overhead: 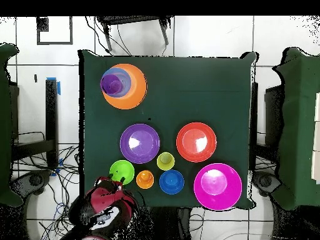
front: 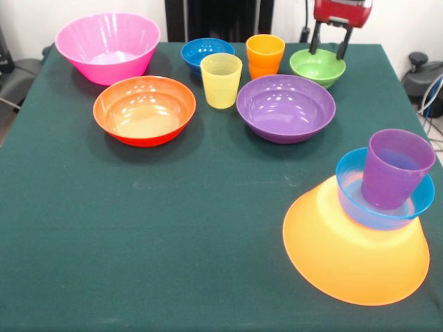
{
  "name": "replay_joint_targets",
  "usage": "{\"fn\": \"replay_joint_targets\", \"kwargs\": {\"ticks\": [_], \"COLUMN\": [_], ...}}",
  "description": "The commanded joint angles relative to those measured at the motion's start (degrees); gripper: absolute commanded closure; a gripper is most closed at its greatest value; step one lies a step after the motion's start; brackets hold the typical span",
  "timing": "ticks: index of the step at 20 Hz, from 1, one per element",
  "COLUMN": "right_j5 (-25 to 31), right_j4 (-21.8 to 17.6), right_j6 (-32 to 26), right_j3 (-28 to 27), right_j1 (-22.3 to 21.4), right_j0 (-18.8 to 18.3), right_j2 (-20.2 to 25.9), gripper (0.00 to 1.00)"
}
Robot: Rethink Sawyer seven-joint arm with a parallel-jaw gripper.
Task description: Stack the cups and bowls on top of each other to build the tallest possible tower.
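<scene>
Jaws: we see the gripper (front: 330, 47) spread and empty above the green bowl (front: 318, 66), far right | Tower (front: 367, 225), near right: upturned yellow-orange bowl, light blue bowl, purple cup (front: 394, 168) | Left: we count seven loose pieces.

We see the gripper (front: 329, 47): a glossy red housing with a dark lower panel, from which two slim black fingers (front: 315, 38) descend. From overhead, we see the arm (overhead: 103, 206) as rounded red shells over black segments.
</scene>
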Motion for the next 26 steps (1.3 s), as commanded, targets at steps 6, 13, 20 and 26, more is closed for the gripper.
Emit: {"fn": "replay_joint_targets", "kwargs": {"ticks": [6, 13, 20, 26], "right_j5": [-4.3, -2.9, 2.9, 4.6], "right_j4": [4.7, 4.1, 5.7, 4.0], "right_j6": [9.9, 8.8, 6.2, 4.8], "right_j3": [-6.1, -6.6, -7.8, -7.5], "right_j1": [5.2, 4.2, 2.2, 0.7], "right_j0": [-0.7, -1.7, 1.5, 0.1], "right_j2": [7.2, 9.4, 5.1, 5.5], "gripper": [0.00, 0.00, 0.00, 0.00]}}
